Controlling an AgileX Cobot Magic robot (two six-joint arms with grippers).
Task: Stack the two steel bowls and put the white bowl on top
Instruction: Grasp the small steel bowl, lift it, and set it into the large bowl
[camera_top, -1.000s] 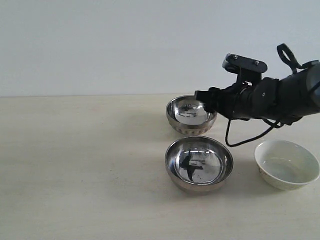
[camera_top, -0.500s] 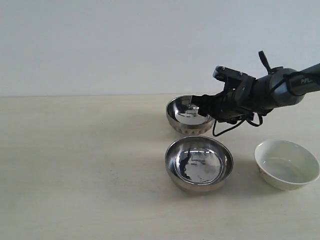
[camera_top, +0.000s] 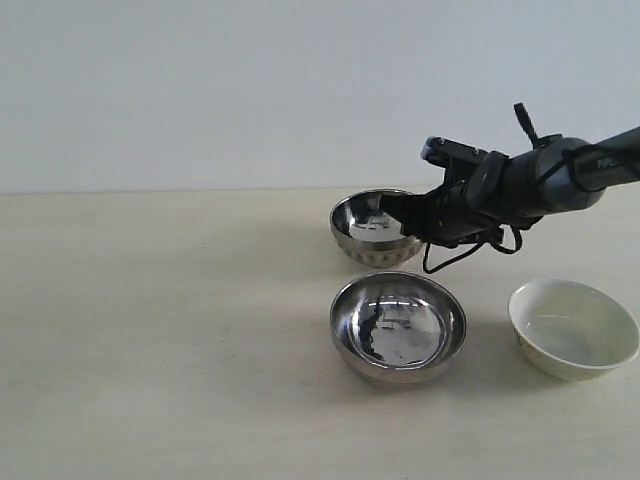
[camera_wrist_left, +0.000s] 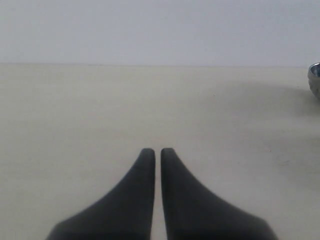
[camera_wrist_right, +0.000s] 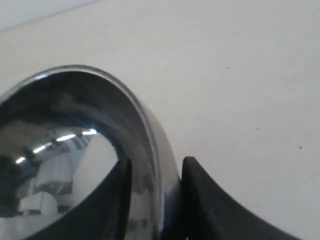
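Note:
The ribbed steel bowl (camera_top: 370, 228) is at the back of the table, and the wider smooth steel bowl (camera_top: 398, 325) stands in front of it. The white bowl (camera_top: 572, 328) rests at the right. My right gripper (camera_top: 408, 213) reaches in from the right and is shut on the ribbed bowl's right rim. In the right wrist view one finger of the gripper (camera_wrist_right: 156, 165) is inside the ribbed bowl (camera_wrist_right: 75, 125) and one outside. My left gripper (camera_wrist_left: 157, 150) is shut on nothing above bare table. It is out of the exterior view.
The three bowls sit on a pale beige table (camera_top: 150, 330) before a plain white wall. A sliver of a steel bowl (camera_wrist_left: 315, 80) shows at the edge of the left wrist view. A black cable hangs under the right arm (camera_top: 540, 190).
The right arm swung back and lowered its gripper onto the ribbed bowl's rim. The ribbed bowl has since shifted slightly left and up in its grip. The other bowls stayed put.

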